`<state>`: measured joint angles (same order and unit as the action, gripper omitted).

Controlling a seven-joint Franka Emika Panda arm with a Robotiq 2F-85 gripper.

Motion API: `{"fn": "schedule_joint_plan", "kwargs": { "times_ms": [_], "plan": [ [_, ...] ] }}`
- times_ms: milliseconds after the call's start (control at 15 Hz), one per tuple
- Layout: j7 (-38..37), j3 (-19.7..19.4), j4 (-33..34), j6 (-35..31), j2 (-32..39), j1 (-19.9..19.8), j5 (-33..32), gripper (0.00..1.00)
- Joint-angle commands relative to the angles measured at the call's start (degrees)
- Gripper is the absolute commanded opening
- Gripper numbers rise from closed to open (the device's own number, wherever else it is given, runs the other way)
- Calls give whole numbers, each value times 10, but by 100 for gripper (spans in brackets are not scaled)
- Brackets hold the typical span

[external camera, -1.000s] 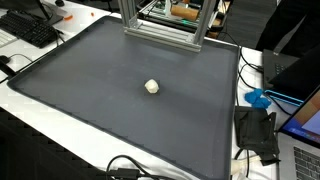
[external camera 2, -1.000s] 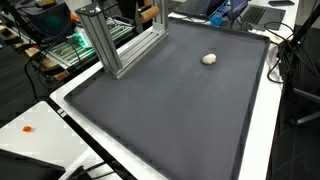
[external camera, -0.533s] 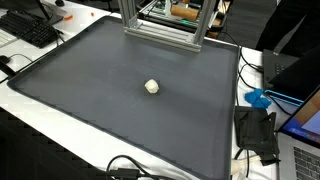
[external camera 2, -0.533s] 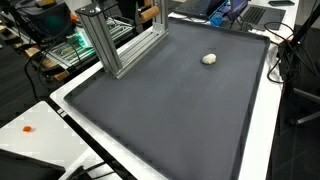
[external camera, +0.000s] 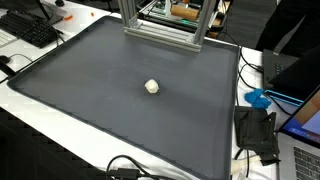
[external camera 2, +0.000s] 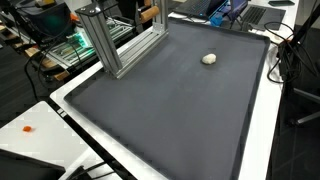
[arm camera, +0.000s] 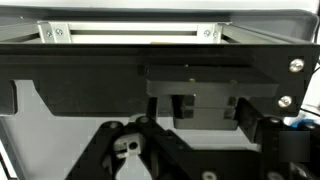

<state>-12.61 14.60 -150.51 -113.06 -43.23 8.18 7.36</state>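
Note:
A small white, rounded object (external camera: 151, 86) lies alone near the middle of a large dark grey mat (external camera: 80, 100); it also shows toward the far side of the mat (external camera 2: 160, 110) in an exterior view (external camera 2: 209, 59). The arm and gripper show in neither exterior view. In the wrist view, the gripper's black linkages (arm camera: 195, 160) stand wide apart at the bottom with nothing between them. Behind them is a black bracket and a pale lit panel. The white object is hidden from the wrist view.
An aluminium frame (external camera: 160, 25) stands at the mat's edge, also seen in an exterior view (external camera 2: 115, 40). A keyboard (external camera: 30, 28), a blue item (external camera: 258, 98), a black device (external camera: 257, 133), a laptop (external camera: 305, 130) and cables surround the mat.

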Motion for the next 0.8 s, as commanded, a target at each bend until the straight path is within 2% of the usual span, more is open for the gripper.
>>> {"fn": "schedule_joint_plan", "kwargs": {
  "times_ms": [0, 467, 533, 667, 733],
  "plan": [
    [-25, 6, -8, 13, -9, 3, -5, 79],
    [-41, 11, -5, 25, -9, 5, -2, 66],
    [-43, 12, -4, 26, -9, 6, -1, 48],
    [-46, 12, -3, 28, -9, 8, 2, 36],
    [-47, 12, -4, 29, -10, 9, 3, 34]
  ]
}}
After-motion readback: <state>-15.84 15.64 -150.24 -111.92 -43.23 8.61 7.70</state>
